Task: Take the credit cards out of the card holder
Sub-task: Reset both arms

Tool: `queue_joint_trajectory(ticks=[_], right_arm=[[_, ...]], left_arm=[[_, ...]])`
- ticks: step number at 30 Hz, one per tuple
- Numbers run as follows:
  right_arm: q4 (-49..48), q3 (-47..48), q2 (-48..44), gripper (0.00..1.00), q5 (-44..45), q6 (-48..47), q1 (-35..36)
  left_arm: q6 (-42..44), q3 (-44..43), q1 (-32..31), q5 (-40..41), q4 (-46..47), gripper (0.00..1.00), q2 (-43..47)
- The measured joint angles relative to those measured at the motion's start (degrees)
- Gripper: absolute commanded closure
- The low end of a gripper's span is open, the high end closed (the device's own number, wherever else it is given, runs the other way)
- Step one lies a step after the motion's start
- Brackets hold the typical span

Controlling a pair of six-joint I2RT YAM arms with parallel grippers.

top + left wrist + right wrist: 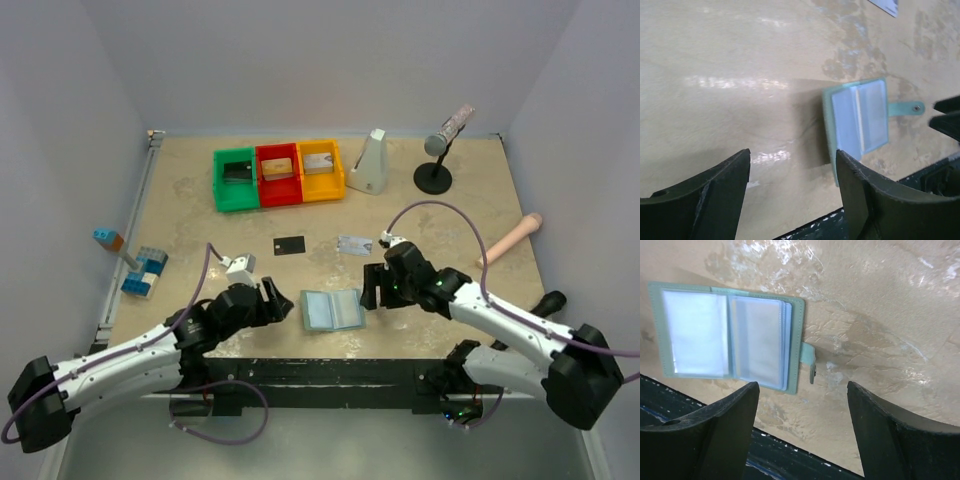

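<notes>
— Up close in our wrist view sits the left gripper [792, 156]: jaws spread wide, nothing between them. Just beyond its fingertips the card holder [857, 117] lies flat on the table [715, 60], folded open.

— We get the same from the other side. Our right gripper [804, 387] hangs just beside the card holder's snap tab [808, 357], jaws wide as well, empty, touching nothing.

— So where are the credit cards?

— Both out, we reckon. From above, the black card [289, 245] lies on the far side of the card holder, a little to its left. The silver-grey card [355, 245] lies on the far side too, a little to its right. Neither touches the card holder, and they lie apart from each other.

— And the pockets [695, 332]?

— Pale and see-through in both wrist views. We make out no card in them, though a thin one tucked behind a leaf could hide from us.

— Then we call the task as good as done: two cards on the table, the card holder open and bare, neither arm holding anything. At most, we judge, the arms need to back away.
</notes>
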State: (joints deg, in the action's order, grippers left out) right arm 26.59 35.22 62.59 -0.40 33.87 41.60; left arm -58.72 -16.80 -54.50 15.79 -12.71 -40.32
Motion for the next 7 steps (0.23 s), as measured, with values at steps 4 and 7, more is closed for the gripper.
queue_joint_trajectory(ticks=[4, 7], right_arm=[[2.03, -1.27, -9.14, 0.23, 1.46, -0.04, 0.0], [4.0, -1.64, -14.99, 0.21, 2.49, -0.31, -0.04]], left_arm=[[-2.84, -2.19, 0.57, 4.42, -10.19, 0.25, 2.43], [-4.04, -2.75, 0.74, 6.56, -14.82, 0.23, 5.31]])
